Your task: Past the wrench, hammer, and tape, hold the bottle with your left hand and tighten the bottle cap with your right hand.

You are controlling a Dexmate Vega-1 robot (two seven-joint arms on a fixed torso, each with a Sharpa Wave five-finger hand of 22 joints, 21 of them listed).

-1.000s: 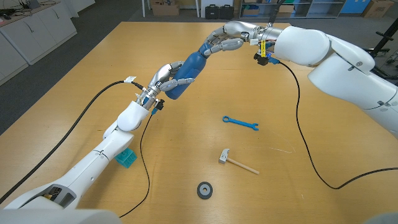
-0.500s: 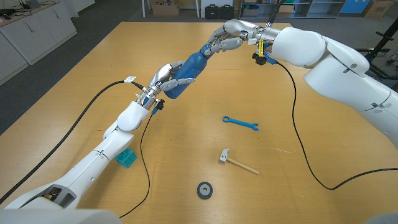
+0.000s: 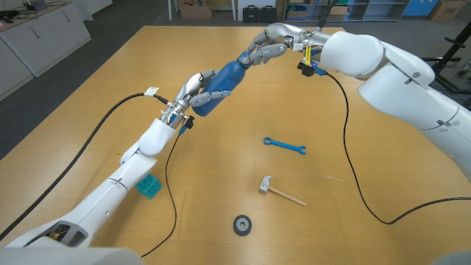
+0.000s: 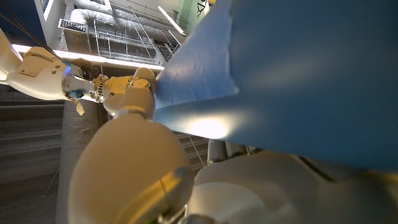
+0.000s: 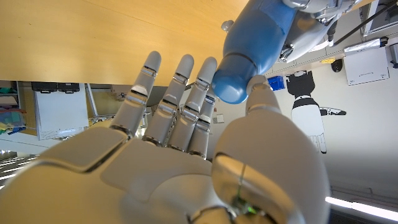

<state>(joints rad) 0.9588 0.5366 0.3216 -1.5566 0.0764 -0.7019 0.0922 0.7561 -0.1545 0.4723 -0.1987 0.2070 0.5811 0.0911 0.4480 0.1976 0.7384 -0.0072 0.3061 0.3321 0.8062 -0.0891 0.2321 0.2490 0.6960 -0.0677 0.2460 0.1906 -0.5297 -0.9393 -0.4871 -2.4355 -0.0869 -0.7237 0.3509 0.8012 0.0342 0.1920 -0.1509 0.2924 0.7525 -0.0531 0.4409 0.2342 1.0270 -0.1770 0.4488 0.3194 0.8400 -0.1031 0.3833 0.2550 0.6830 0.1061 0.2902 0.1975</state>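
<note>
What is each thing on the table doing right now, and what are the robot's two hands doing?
blue bottle: tilted, held off the table
left hand: grips the bottle's body
right hand: fingers at the bottle's cap end
wrench: lying flat
hammer: lying flat
tape roll: lying flat

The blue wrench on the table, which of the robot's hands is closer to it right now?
Roughly equal, left perhaps slightly. The left hand grips the bottle up-left of the wrench; the right hand sits at the cap end, farther back.
</note>
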